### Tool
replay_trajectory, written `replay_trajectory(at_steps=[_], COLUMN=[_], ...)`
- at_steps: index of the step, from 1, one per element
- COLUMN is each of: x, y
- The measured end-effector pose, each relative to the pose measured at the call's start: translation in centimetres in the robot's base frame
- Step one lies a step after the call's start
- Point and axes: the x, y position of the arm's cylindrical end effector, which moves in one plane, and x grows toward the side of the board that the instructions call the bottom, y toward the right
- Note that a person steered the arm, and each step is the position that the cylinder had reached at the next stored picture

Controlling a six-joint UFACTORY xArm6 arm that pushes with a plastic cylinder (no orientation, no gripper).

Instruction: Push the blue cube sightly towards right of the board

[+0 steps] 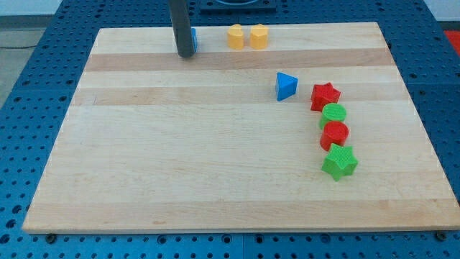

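Note:
The blue cube [193, 37] sits near the view's top edge of the board, mostly hidden behind my rod; only a blue sliver shows at the rod's right side. My tip [186, 54] rests on the board just in front of and slightly left of the cube, touching or nearly touching it.
Two yellow blocks [235, 36] [259, 36] stand side by side right of the cube near the top edge. A blue triangular block [286, 85] lies at centre right. A red star [325, 96], green cylinder [333, 114], red cylinder [335, 133] and green star [339, 161] line up at the right.

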Motion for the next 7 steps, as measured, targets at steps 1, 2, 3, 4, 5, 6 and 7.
replay_trajectory(at_steps=[1,2,3,4,5,6,7], x=[-0.4,-0.4,-0.6,-1.8,-3.4,-3.6,-3.6], y=[0.0,-1.5,-3.3,-4.1,-4.1,-2.9,-1.5])
